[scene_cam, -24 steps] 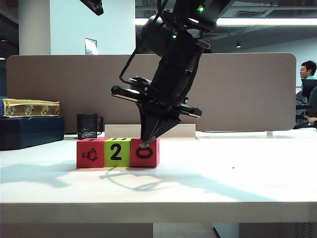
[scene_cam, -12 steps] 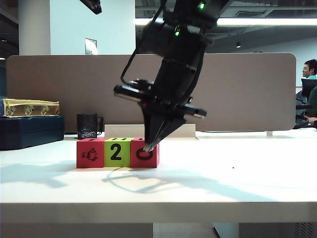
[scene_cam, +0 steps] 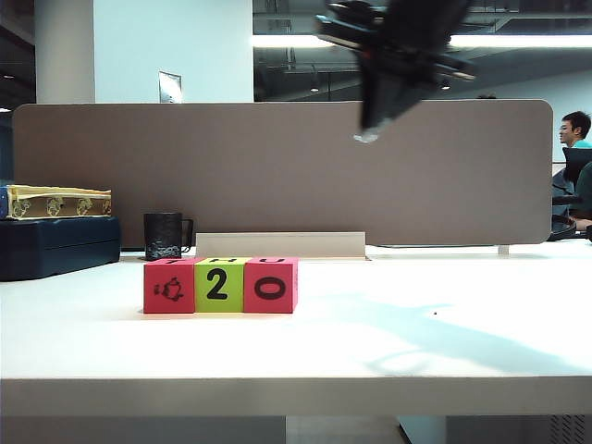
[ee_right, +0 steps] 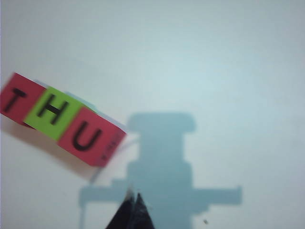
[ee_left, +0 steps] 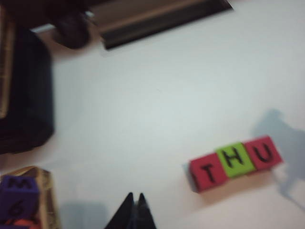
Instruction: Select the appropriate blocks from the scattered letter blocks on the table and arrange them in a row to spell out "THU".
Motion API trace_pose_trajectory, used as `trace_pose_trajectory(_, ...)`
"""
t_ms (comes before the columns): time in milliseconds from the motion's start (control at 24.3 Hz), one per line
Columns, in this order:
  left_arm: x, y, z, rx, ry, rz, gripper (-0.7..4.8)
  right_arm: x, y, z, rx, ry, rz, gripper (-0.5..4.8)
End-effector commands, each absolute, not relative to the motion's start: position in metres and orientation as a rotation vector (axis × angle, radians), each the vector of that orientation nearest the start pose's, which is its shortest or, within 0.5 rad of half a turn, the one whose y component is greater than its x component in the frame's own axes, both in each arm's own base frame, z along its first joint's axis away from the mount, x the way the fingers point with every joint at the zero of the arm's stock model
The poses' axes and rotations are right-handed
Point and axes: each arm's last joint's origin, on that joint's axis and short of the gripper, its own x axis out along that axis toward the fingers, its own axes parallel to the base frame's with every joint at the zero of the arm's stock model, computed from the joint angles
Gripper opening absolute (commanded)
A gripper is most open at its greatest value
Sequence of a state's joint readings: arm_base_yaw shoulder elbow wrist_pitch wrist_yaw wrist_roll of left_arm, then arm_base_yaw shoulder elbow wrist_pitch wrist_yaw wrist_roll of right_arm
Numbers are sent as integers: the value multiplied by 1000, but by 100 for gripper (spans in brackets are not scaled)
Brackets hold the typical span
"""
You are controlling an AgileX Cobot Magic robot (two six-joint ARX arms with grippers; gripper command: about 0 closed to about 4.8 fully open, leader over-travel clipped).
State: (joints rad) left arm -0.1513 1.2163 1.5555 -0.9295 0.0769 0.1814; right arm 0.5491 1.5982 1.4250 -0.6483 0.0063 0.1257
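Exterior view: three blocks [scene_cam: 220, 285] sit on the white table [scene_cam: 416, 342], left of centre, touching side to side in one row. The row's long axis runs left to right, parallel to the table's front edge. Order from the left: red, lime green, red. The near faces show an animal picture, "2" and "0", all upright; only slivers of the top letters show from here. The right gripper [scene_cam: 367, 136] hangs high above the table, up and to the right of the row, well apart from it, tip pointing down; it is blurred, jaws apparently pressed together. Behind the table stands a brown-grey partition [scene_cam: 277, 166]. A black mug [scene_cam: 164, 236] stands at the far left of the table, beside a dark case [scene_cam: 55, 245] that carries a yellow box [scene_cam: 55, 201]. A person [scene_cam: 575, 139] sits at the far right of the room.

Left wrist view: the left gripper [ee_left: 133, 199] is above bare table, near the row but clear of it, jaws pressed together, holding nothing. The top faces read T, H, U along the row. A yellow box with a purple block [ee_left: 18, 200] shows at one edge.

Right wrist view: the right gripper's jaws are closed and empty. The row lies apart from it, tops reading T, H, U. The arm's shadow [ee_right: 162, 167] falls on the table beside the U end.
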Motion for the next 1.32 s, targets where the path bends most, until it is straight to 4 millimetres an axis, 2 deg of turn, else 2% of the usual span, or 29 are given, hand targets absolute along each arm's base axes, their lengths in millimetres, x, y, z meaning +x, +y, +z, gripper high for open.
trace_pose_trajectory(41,201,-9,407,108,486,-177,-6,282,151,304,-99,828,420,-4)
trace_pose_trajectory(82,195,-4,397,87,478,-160,-6,279,145,300,-94,827,410,-4)
trace_pose_trajectory(165,176,5,365,49,460,-108,-6,254,124,282,-74,797,389,-4)
trace_pose_trajectory(206,170,6,356,45,451,-100,-6,248,120,278,-59,786,381,-5)
trace_pose_trajectory(247,161,6,340,44,443,-94,-6,232,110,270,-39,749,376,-4)
trace_pose_trajectory(329,152,5,324,21,448,-89,-6,215,101,262,-20,704,373,-5)
trace_pose_trajectory(371,140,5,307,5,450,-84,-6,199,94,254,16,655,363,-5)
trace_pose_trajectory(412,137,4,303,5,451,-86,-6,193,90,251,27,630,350,-5)
trace_pose_trajectory(453,124,3,289,4,444,-86,-6,179,83,245,36,572,324,-5)
trace_pose_trajectory(618,96,2,263,6,370,-88,-6,154,68,231,36,471,236,-4)
trace_pose_trajectory(865,77,1,268,-37,251,-78,-5,145,63,221,23,495,212,-4)
trace_pose_trajectory(1317,75,1,269,-4,240,-71,-5,145,63,221,22,494,211,-4)
